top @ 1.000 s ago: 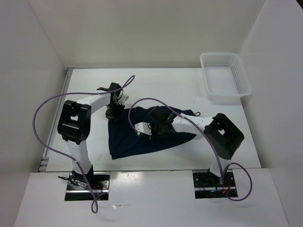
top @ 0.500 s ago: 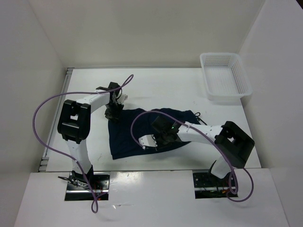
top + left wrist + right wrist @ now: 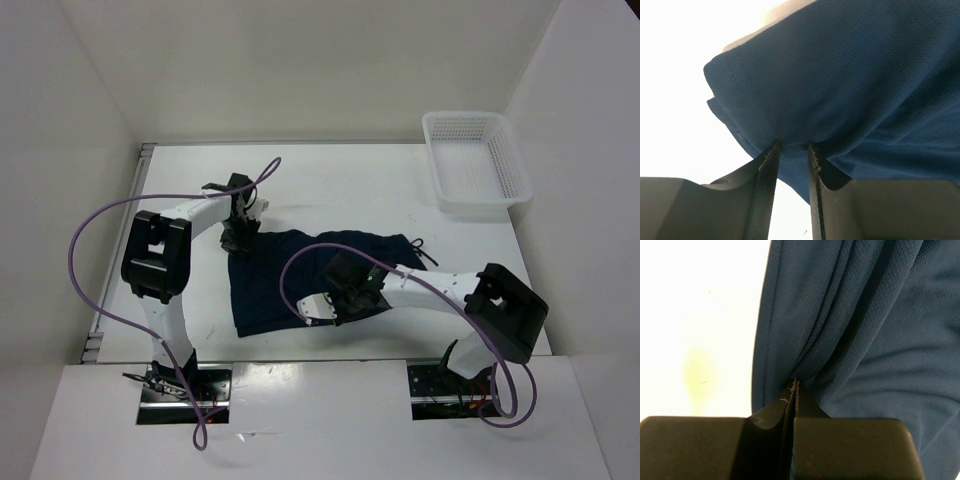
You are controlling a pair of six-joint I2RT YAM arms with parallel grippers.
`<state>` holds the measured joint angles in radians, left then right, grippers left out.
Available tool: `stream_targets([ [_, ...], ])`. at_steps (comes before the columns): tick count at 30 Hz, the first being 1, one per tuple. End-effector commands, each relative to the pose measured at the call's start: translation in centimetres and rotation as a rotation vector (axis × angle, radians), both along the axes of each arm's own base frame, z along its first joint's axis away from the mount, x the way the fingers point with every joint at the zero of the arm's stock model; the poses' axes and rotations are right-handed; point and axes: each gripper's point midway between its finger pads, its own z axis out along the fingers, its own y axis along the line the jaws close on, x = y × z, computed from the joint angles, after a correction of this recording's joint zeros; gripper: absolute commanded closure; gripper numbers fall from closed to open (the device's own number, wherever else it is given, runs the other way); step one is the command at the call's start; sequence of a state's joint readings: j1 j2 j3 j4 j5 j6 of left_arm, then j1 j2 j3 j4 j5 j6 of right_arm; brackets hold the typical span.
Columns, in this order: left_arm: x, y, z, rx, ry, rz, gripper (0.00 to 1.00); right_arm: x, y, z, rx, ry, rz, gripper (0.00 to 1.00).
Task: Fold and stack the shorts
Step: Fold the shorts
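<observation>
There is one pair of dark navy shorts [image 3: 290, 280]. It lies spread on the white bench [image 3: 330, 185], between the two arms and nearer to their bases than to the far wall. There are two sets of fingers, one on each arm, and only the right set has hold of the cloth.

The left fingers [image 3: 238, 240] are at the far left corner of the shorts. In the left wrist view the two black fingers stand almost together, with only a narrow gap, and a fold of the navy cloth [image 3: 850, 90] lies loose in this gap. The hem of the shorts runs to the left of the fingertips, and beyond the hem the bare bench shows.

The right fingers [image 3: 336, 306] are at the near edge of the shorts, close to the middle of the garment. In the right wrist view they are pressed fully together, and several gathered folds of cloth [image 3: 865, 340] run away from the fingertips. One edge of the shorts passes just left of the fingertips, with white bench further to the left.

One white mesh basket [image 3: 476, 160] stands at the far right of the bench, well apart from both sets of fingers and from the shorts. I cannot see anything inside it. Two purple cables [image 3: 88, 230] are there, one looping over each arm.
</observation>
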<state>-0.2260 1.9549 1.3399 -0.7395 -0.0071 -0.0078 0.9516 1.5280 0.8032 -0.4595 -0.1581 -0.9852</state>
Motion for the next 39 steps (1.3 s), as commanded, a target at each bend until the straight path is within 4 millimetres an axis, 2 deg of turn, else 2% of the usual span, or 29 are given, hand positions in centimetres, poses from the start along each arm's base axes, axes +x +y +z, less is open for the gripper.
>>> stream_targets([
  [1, -0.2, 3.7, -3.3, 0.121, 0.044, 0.053, 0.64, -2.5, -2.1, -0.4, -0.048, 0.071, -0.005, 1.00],
  [4, 0.4, 3.5, -2.9, 0.112, 0.043, 0.052, 0.64, -3.2, -3.0, -0.1, -0.040, 0.075, -0.027, 1.00],
  [7, 0.5, 3.0, -2.6, 0.086, 0.039, 0.050, 0.64, -3.0, -3.1, 0.7, -0.027, 0.049, -0.015, 1.00],
  [9, 0.6, 2.8, -1.4, 0.072, 0.015, 0.049, 0.60, -1.7, -1.8, 2.3, 0.019, 0.007, -0.060, 1.00],
  [10, 0.7, 2.6, -1.1, 0.061, 0.007, 0.049, 0.60, -0.4, 0.1, 4.3, 0.087, -0.027, -0.077, 1.00],
  [13, 1.2, 2.2, 0.6, 0.031, -0.039, 0.047, 0.54, 1.0, 3.4, 8.6, 0.235, -0.036, -0.159, 0.87],
  [14, 1.3, 1.9, 1.4, 0.013, -0.060, 0.045, 0.53, 1.5, 5.4, 11.8, 0.341, -0.025, -0.187, 0.84],
  [15, 1.2, 1.9, 1.8, 0.012, -0.062, 0.045, 0.53, 2.0, 6.1, 13.2, 0.388, -0.015, -0.216, 0.79],
  [16, 1.3, 1.8, 2.1, 0.002, -0.071, 0.043, 0.49, 2.5, 7.5, 16.2, 0.483, -0.029, -0.229, 0.61],
  [18, 1.3, 1.8, 3.3, -0.004, -0.096, 0.043, 0.48, 3.8, 7.8, 19.0, 0.592, 0.002, -0.329, 0.45],
  [19, 1.7, 1.7, 4.2, -0.009, -0.125, 0.043, 0.46, 5.0, 8.5, 21.1, 0.668, -0.016, -0.358, 0.37],
  [20, 1.5, 1.7, 4.2, -0.008, -0.116, 0.043, 0.45, 5.8, 8.5, 22.2, 0.709, -0.015, -0.398, 0.35],
  [22, 2.2, 1.4, 5.9, -0.027, -0.165, 0.042, 0.45, 10.1, 7.2, 22.9, 0.766, -0.021, -0.574, 0.29],
  [23, 1.9, 1.3, 5.8, -0.035, -0.151, 0.039, 0.44, 12.1, 6.5, 23.7, 0.808, -0.041, -0.640, 0.27],
  [24, 2.1, 1.3, 6.6, -0.038, -0.166, 0.039, 0.44, 15.4, 3.7, 23.5, 0.825, -0.066, -0.763, 0.25],
  [26, 2.1, 1.3, 7.2, -0.039, -0.174, 0.039, 0.44, 18.9, 0.8, 22.2, 0.840, -0.050, -0.935, 0.24],
  [27, 1.8, 1.3, 7.4, -0.039, -0.172, 0.039, 0.42, 21.4, -2.9, 21.4, 0.835, -0.070, -1.047, 0.24],
  [28, 1.8, 1.3, 7.4, -0.039, -0.172, 0.039, 0.42, 22.7, -4.4, 19.7, 0.807, -0.056, -1.110, 0.23],
  [29, 1.6, 1.5, 7.4, -0.027, -0.165, 0.042, 0.40, 23.6, -5.8, 18.7, 0.790, -0.058, -1.152, 0.23],
  [31, 0.7, 2.4, 6.3, -0.018, -0.128, 0.060, 0.40, 24.6, -9.1, 16.0, 0.722, -0.037, -1.250, 0.23],
  [32, 0.1, 2.5, 5.5, -0.011, -0.094, 0.060, 0.40, 24.8, -9.8, 13.5, 0.657, -0.014, -1.269, 0.21],
  [33, -0.5, 3.2, 4.2, -0.014, -0.048, 0.083, 0.40, 24.5, -10.6, 12.1, 0.605, 0.000, -1.289, 0.21],
  [35, -0.7, 3.5, 3.3, -0.026, -0.018, 0.096, 0.40, 24.8, -12.1, 9.8, 0.546, 0.000, -1.317, 0.20],
  [37, -1.0, 3.5, 2.2, -0.057, 0.024, 0.109, 0.40, 24.8, -13.6, 8.7, 0.508, 0.012, -1.347, 0.19],
  [39, -0.9, 3.0, 1.5, -0.078, 0.048, 0.107, 0.39, 24.4, -14.2, 7.6, 0.471, 0.021, -1.344, 0.18],
])
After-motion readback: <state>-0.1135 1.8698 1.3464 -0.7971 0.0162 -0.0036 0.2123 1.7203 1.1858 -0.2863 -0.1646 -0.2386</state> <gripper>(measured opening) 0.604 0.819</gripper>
